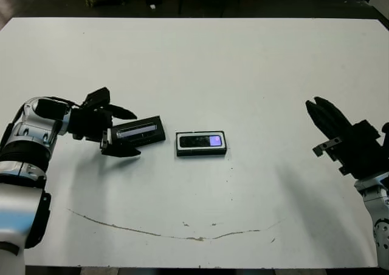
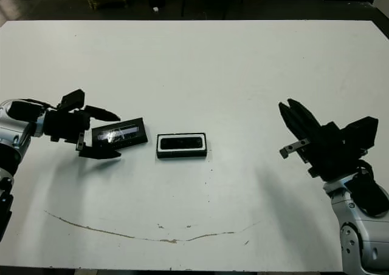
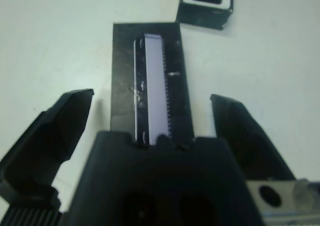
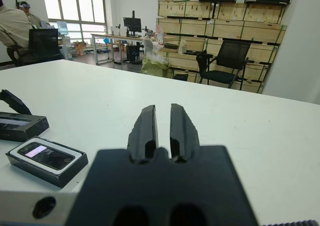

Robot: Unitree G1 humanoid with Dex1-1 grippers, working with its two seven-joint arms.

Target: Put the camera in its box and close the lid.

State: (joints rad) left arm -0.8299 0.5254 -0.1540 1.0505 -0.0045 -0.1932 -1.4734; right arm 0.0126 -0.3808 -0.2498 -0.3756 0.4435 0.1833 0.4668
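Left gripper (image 1: pixel 120 131) spread wide astride lid (image 1: pixel 140 132); box (image 1: pixel 201 144) holding camera (image 1: pixel 203 141) just beyond fingertips. Right gripper (image 1: pixel 324 113) pinched narrow, well apart. Uneven closing could skew lid.

Matt black lid (image 1: pixel 139 132) with shiny silvery window strip; black-walled box (image 1: pixel 201 144), white-lined; glossy bluish patch on black camera (image 1: pixel 203 141); smooth white table (image 1: pixel 243 68), scuffed.
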